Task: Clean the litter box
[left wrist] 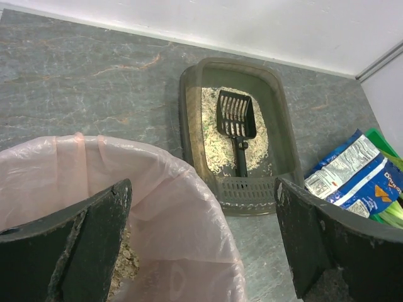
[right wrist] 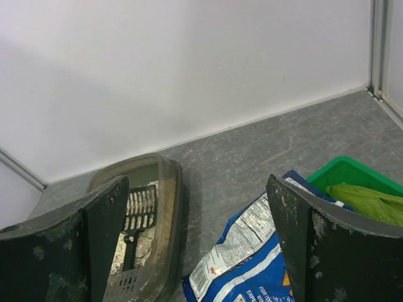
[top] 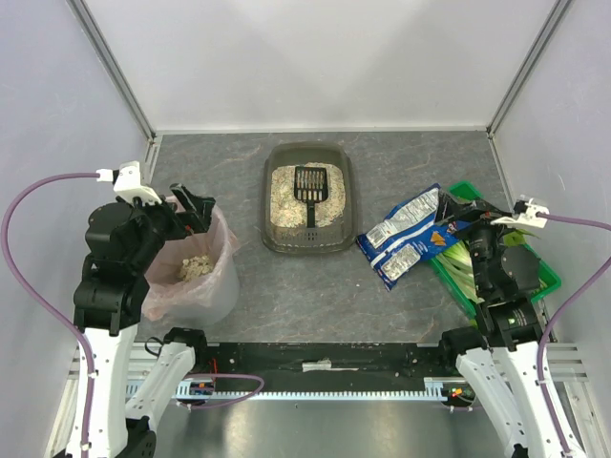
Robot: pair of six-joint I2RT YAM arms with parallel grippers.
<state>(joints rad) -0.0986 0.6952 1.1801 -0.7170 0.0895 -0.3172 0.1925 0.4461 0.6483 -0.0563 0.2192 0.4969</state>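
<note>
The litter box [top: 309, 246] [left wrist: 252, 192] [right wrist: 169, 207] is a dark grey-brown tray at the table's middle back, with pale granules inside. A black slotted scoop [top: 311, 184] [left wrist: 236, 116] [right wrist: 140, 211] lies in it, handle toward me. My left gripper [top: 194, 212] [left wrist: 201, 189] hovers open over the rim of the pink-lined bin, to the left of the tray, holding nothing. To the right of the tray, my right gripper [top: 465, 229] [right wrist: 196, 185] stands open and empty above the blue bag.
The round pink-lined bin [top: 196, 272] [left wrist: 170, 207] at the left holds some beige clumps. A blue and silver bag [top: 410, 234] [left wrist: 352, 173] [right wrist: 245, 251] lies right of the tray, partly over a green crate [top: 544, 277] [right wrist: 343, 170] of leafy vegetables. White walls enclose the table.
</note>
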